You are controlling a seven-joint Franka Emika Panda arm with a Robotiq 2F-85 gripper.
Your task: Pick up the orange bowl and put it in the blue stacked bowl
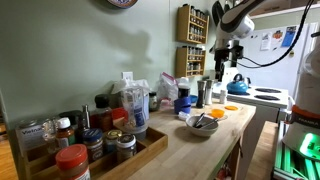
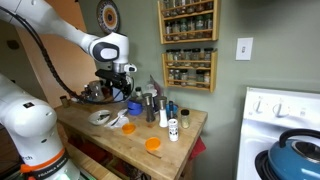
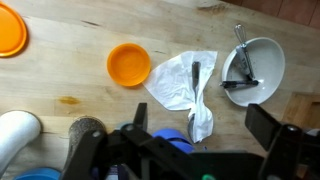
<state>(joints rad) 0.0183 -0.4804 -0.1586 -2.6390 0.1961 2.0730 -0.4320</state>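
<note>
The orange bowl [image 3: 129, 64] sits upright on the wooden counter, left of a crumpled white cloth [image 3: 185, 85]. It shows in both exterior views [image 1: 215, 114] [image 2: 128, 126]. The blue stacked bowl [image 3: 175, 137] lies just below my gripper, partly hidden by it, and shows in both exterior views [image 1: 183, 103] [image 2: 133, 107]. My gripper [image 3: 200, 130] is open and empty, hovering above the blue stack and the cloth [image 2: 118, 85].
A grey bowl [image 3: 252, 70] with utensils sits right of the cloth. A flat orange lid [image 3: 10, 30] lies at the far left. Jars and bottles [image 2: 160, 108] crowd the counter's back. A blue kettle [image 2: 298, 150] stands on the stove.
</note>
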